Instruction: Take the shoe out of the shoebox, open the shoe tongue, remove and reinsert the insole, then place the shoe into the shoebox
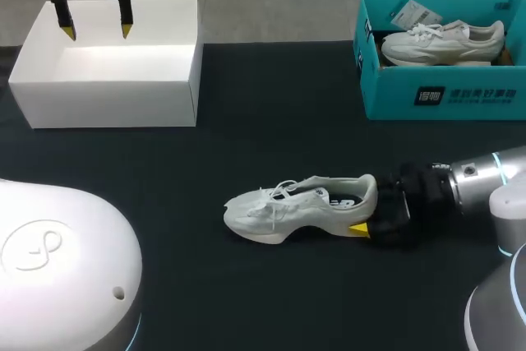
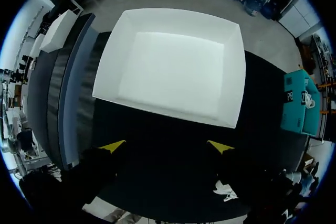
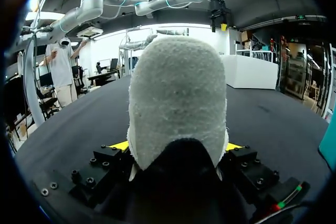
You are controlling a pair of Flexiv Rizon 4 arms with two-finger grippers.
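Head view: the shoe [image 1: 288, 207] is lying on the black counter [image 1: 164, 170] at lower centre of frame, toe pointing frame left, outside both boxes. The right end effector [image 1: 367, 215] is clamping its heel from the right; one yellow tip is showing under the heel. The left end effector [image 1: 97, 32] is hovering over the white box [image 1: 107, 80] at upper left, fingers spread wide, holding nothing. The teal box [image 1: 444, 96] at upper right is holding a second shoe [image 1: 444, 43].

Left wrist view: the left end effector [image 2: 167, 145] is gaping open, with the white box [image 2: 173, 66] ahead of it and nothing showing inside.

Right wrist view: the right end effector [image 3: 176, 145] is pinching the heel of the shoe [image 3: 177, 103], with a yellow tip pressing each side.

Step, as judged: the take-out looks done and opening the tongue is coming up. The next move is calling for the left arm to come across to the laces and pull the tongue up while the right one is bracing the heel.
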